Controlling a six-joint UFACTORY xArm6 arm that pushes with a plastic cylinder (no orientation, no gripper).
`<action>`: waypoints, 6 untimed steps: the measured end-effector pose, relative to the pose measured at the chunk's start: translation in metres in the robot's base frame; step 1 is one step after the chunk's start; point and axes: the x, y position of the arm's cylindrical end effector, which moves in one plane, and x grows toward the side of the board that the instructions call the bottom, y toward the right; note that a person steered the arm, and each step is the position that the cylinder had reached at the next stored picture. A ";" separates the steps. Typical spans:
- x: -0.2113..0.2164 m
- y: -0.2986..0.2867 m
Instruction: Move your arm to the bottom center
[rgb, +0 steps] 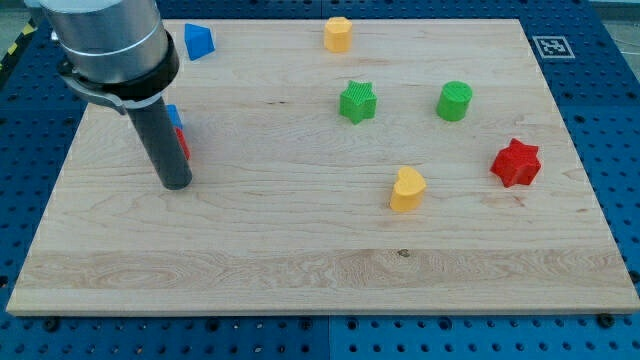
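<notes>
My tip (176, 184) rests on the wooden board (300, 250) at the view's left, about mid-height. Right behind the rod, a red block (183, 143) and a blue block (174, 115) are mostly hidden; their shapes cannot be made out. A blue block (198, 41) lies at the top left. A yellow block (338, 34) lies at the top centre. A green star (357, 102) and a green cylinder (454, 101) lie right of centre. A yellow heart (407, 190) lies lower, and a red star (516, 163) at the right.
The board sits on a blue perforated table (610, 120). A black-and-white marker tag (551, 46) lies off the board's top right corner. The arm's grey body (105, 40) fills the top left corner.
</notes>
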 end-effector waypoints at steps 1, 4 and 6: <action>0.004 0.020; 0.023 0.051; 0.029 0.051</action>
